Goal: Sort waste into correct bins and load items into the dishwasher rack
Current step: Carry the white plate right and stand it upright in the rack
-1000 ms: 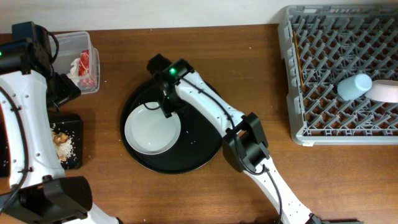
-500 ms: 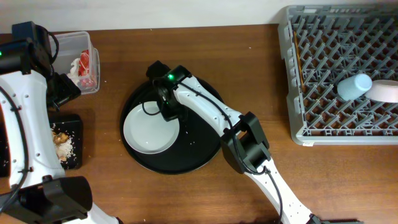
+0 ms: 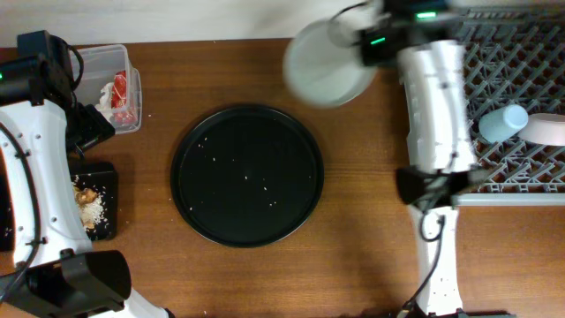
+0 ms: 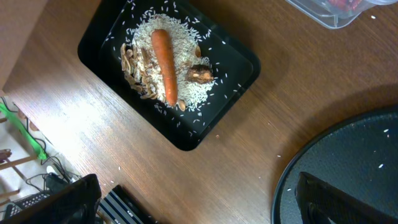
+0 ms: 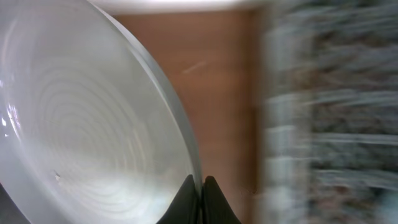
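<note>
Left of the round black tray (image 3: pixel 265 203), the clear tub (image 3: pixel 104 55) held the red wrapper (image 3: pixel 124 92) and what looked like the white tissue (image 3: pixel 105 94). The flat black tray (image 4: pixel 236 59), also to its left but nearer the robot, held the carrot (image 4: pixel 165 65) on a bed of rice (image 4: pixel 186 93) with brown food bits (image 4: pixel 200 73). The left gripper (image 4: pixel 198 186) hovered over the table just left of the round tray, its jaws spread wide with nothing between them.

The round black tray itself carried only scattered grains, so the waste appeared sorted.

Beyond the round tray and to its right, the right gripper (image 5: pixel 199 184) was clamped on the rim of the white bowl (image 3: pixel 325 64). It held the bowl in the air, tilted and blurred, just short of the dishwasher rack (image 3: pixel 521 53). Far to the right of the round tray, the light-blue cup (image 3: pixel 502 123) lay on its side among the rack's pegs.

By this showing the bowl was the item in hand and remained to be set in the rack. The chopsticks could not be made out in any view, so whether they were loaded could not be told.

No brand, label or writing could be read; the wrapper showed too small for any print.
</note>
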Robot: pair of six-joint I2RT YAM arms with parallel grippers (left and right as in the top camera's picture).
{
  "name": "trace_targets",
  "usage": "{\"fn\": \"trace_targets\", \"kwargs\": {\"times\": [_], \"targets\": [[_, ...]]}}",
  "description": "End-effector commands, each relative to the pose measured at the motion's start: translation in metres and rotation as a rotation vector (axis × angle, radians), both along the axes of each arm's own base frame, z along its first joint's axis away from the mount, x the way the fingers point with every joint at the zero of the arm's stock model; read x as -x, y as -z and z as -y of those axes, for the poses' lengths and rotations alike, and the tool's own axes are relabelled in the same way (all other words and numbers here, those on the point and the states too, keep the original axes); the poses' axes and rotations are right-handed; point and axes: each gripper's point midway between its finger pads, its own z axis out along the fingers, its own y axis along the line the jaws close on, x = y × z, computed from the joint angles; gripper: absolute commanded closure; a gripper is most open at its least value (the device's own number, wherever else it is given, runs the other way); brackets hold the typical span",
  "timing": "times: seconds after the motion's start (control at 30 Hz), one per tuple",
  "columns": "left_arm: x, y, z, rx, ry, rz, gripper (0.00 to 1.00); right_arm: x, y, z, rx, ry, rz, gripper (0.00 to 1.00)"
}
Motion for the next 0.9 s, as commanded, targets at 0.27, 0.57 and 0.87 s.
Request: {"fn": "trace_targets", "kwargs": {"times": [0.27, 0.57, 0.87], "targets": [[0.003, -0.005, -0.002, -0.006, -0.018, 0.018, 0.01, -0.002, -0.033, 0.251, 0.254, 0.450, 0.170, 0.96], [0.003, -0.005, -0.002, -0.005, -0.017, 0.018, 0.01, -0.025, 0.015, 0.274, 0.516, 0.422, 0.060, 0.96], [0.003, -0.005, -0.002, -0.005, -0.017, 0.018, 0.01, -0.049, 0.042, 0.242, 0.657, 0.355, 0.026, 0.96]]}}
